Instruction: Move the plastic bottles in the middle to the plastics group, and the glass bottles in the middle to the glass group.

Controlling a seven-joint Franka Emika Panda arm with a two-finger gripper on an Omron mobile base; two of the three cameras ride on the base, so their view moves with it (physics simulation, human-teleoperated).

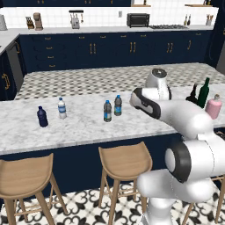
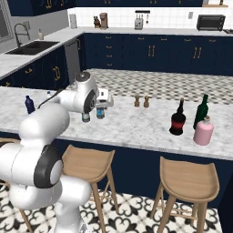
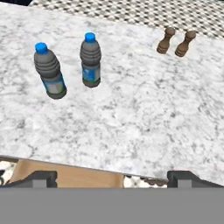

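Two small grey-tinted see-through plastic bottles (image 3: 50,72) (image 3: 90,61) with blue label bands stand upright near the middle of the white marble counter (image 3: 131,118), caps up, long axes vertical, just beside each other but apart. Well to their right stands a dark squat glass bottle (image 2: 178,119) with a red band, its thin neck pointing straight up, near a tall slim green bottle (image 2: 200,112) and a squat pink bottle (image 2: 203,131). To the left stand a solid navy bottle (image 1: 42,117) and a pale white-capped water bottle (image 1: 62,108). The gripper (image 3: 112,177) hovers above the counter's near edge, jaws spread wide, holding nothing.
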